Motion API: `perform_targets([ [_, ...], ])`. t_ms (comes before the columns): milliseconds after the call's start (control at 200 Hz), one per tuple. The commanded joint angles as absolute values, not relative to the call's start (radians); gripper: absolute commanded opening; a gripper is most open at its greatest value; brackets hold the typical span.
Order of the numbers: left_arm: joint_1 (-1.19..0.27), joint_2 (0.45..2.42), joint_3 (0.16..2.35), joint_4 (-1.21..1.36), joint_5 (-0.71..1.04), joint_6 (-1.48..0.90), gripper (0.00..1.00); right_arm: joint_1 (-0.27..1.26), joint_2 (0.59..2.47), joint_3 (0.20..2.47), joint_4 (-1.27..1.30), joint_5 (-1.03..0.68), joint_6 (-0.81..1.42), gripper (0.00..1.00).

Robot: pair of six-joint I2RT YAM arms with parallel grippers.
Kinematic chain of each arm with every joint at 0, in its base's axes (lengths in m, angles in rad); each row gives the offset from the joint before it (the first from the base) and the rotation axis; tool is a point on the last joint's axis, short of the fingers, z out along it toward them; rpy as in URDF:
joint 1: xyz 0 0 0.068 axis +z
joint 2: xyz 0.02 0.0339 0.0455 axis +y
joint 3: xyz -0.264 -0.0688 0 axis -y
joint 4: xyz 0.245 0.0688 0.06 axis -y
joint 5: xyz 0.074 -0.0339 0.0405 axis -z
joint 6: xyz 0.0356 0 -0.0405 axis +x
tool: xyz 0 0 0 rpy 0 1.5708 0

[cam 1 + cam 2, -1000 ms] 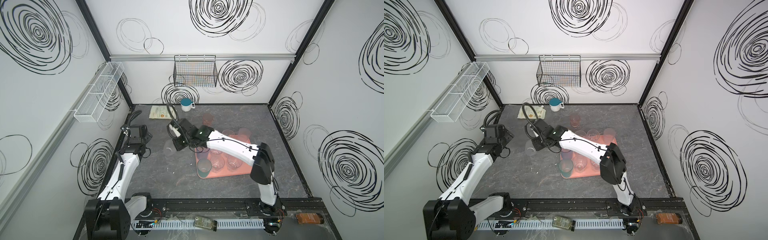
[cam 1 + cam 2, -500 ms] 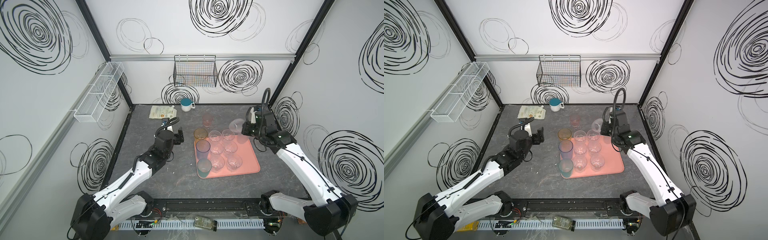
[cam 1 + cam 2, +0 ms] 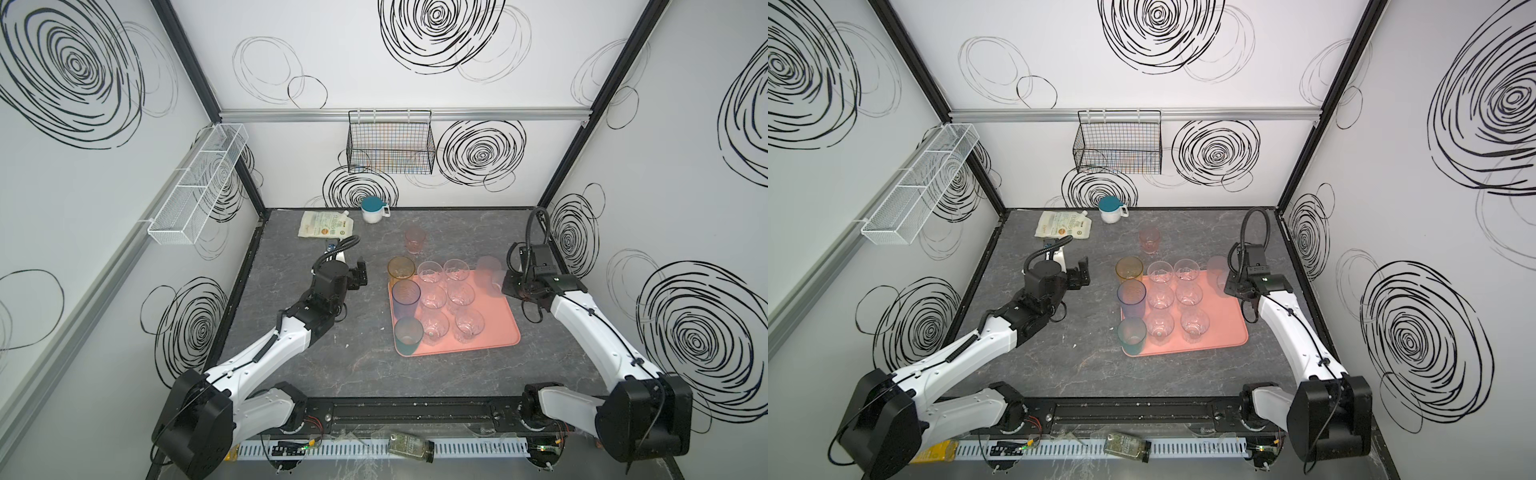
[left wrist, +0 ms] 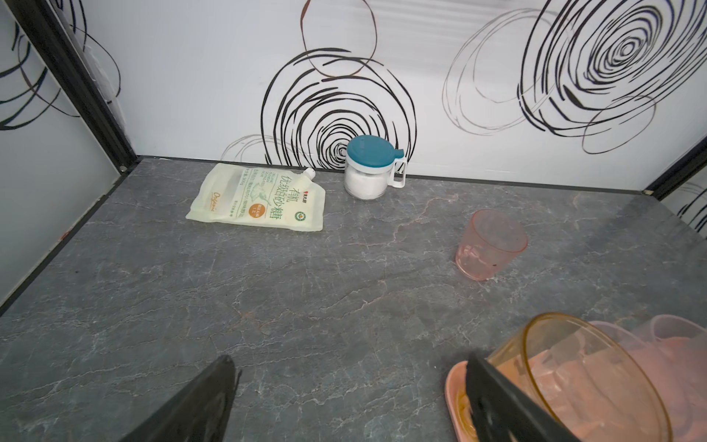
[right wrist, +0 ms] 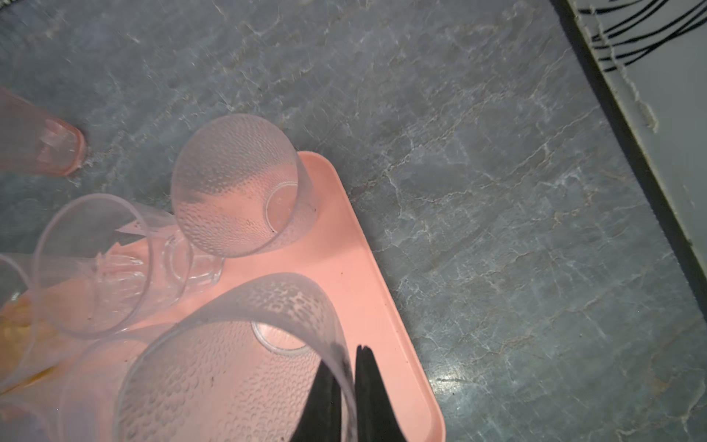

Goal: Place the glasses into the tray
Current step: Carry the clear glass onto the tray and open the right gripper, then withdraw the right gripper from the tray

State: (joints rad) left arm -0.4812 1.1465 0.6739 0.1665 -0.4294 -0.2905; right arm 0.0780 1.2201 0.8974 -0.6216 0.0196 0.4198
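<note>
Grey veined tabletop (image 3: 332, 357), boxed in by white walls scrawled with black swirls. A black wire basket (image 3: 390, 145) hangs on the back wall and a white wire shelf (image 3: 198, 187) on the wall at my left. Against the back wall stands a lidded mug (image 3: 372, 209), with a flat pouch (image 3: 326, 225) beside it.

My left gripper (image 4: 344, 402) hangs over bare table, jaws spread wide, nothing between them, just beside the amber glass (image 4: 589, 375) at the tray's corner.

My right gripper (image 5: 347, 386) is pinched on the wall of a frosted glass (image 5: 229, 363) over the tray (image 3: 496, 328). I cannot tell whether its base touches.

A second frosted glass (image 5: 237, 183) stands in the tray's far corner. The clear glasses (image 3: 432, 297), blue glass (image 3: 406, 293) and teal glass (image 3: 408, 332) stand upright in the tray.

A pink glass (image 3: 414, 240) stands alone on the table, beyond the tray toward the back wall.
</note>
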Motion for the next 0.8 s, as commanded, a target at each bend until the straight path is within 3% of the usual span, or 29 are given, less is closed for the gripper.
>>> perform_targets([
  [0,-0.473,1.148,0.672,0.183,-0.471,-0.276,0.99,0.078,1.266,0.869,-0.603,0.024,0.433,0.1],
  [305,-0.439,1.196,0.68,0.173,-0.367,-0.353,0.99,0.14,1.375,0.881,-0.559,0.115,0.431,0.18],
  [795,-0.417,1.226,0.704,0.127,-0.367,-0.364,0.99,0.126,1.433,0.956,-0.524,0.136,0.425,0.2],
])
